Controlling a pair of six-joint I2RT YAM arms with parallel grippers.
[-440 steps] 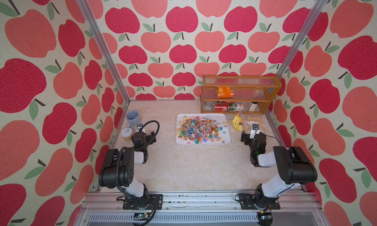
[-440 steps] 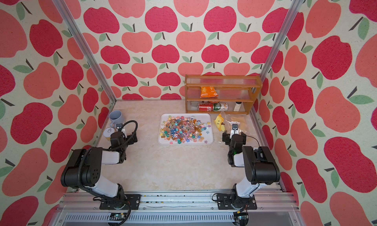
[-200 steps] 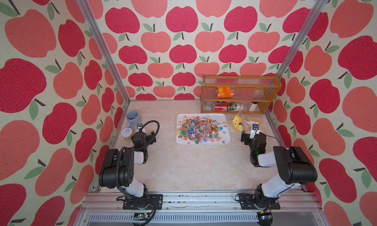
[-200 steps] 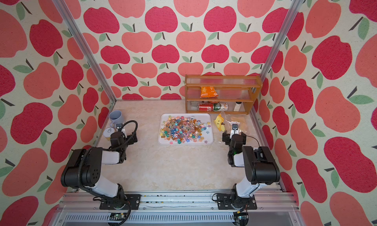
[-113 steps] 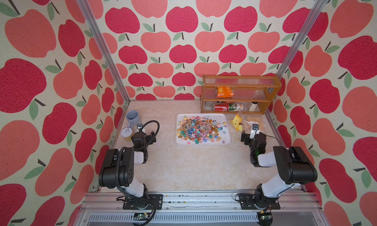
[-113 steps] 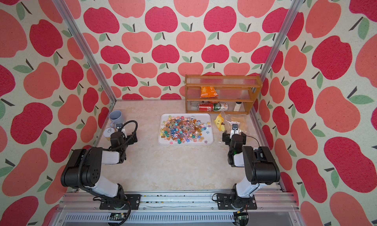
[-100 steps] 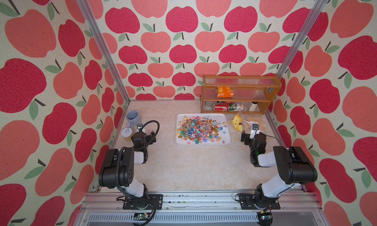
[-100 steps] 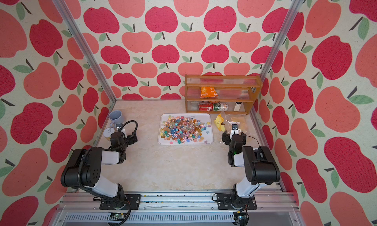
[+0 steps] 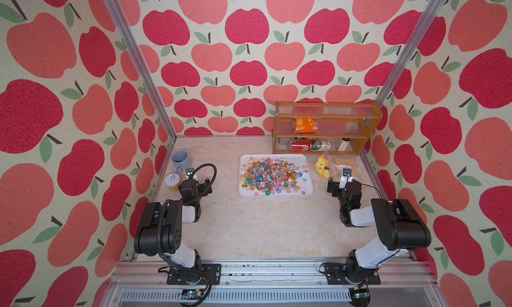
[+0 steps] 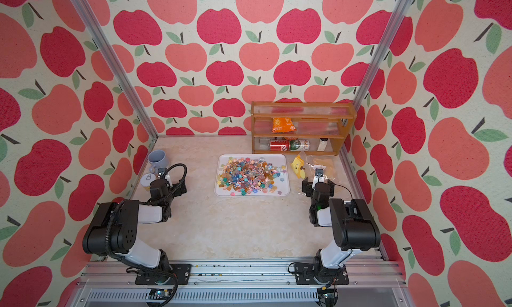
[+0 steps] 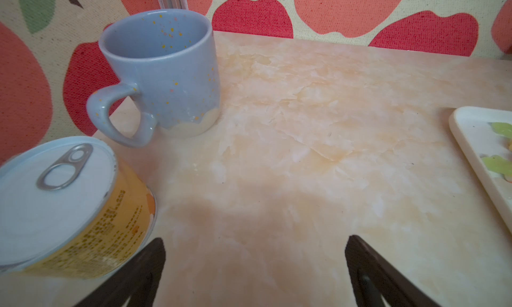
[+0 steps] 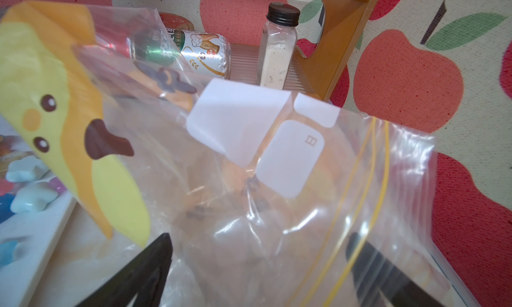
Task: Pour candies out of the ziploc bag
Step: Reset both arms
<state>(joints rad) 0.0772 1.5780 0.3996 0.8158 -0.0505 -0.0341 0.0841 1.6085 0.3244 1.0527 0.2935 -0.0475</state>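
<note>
The candies (image 9: 273, 174) lie in a multicoloured heap on a white tray (image 9: 277, 193) at the table's middle, seen in both top views (image 10: 250, 175). The clear ziploc bag (image 12: 277, 208), with yellow zip lines and a white label, lies crumpled at the right (image 9: 345, 164). My right gripper (image 12: 259, 237) is open right at the bag. Plastic lies between its fingers, and one finger shows through the film. My left gripper (image 11: 255, 239) is open over bare table at the left (image 9: 194, 181), holding nothing.
A yellow cartoon face (image 12: 69, 111) is printed on the bag, at its end by the tray. A blue mug (image 11: 163, 70) and a yellow can (image 11: 63, 203) stand beside the left gripper. A wooden shelf (image 9: 324, 117) at the back right holds cans, a packet and a bottle (image 12: 278, 48).
</note>
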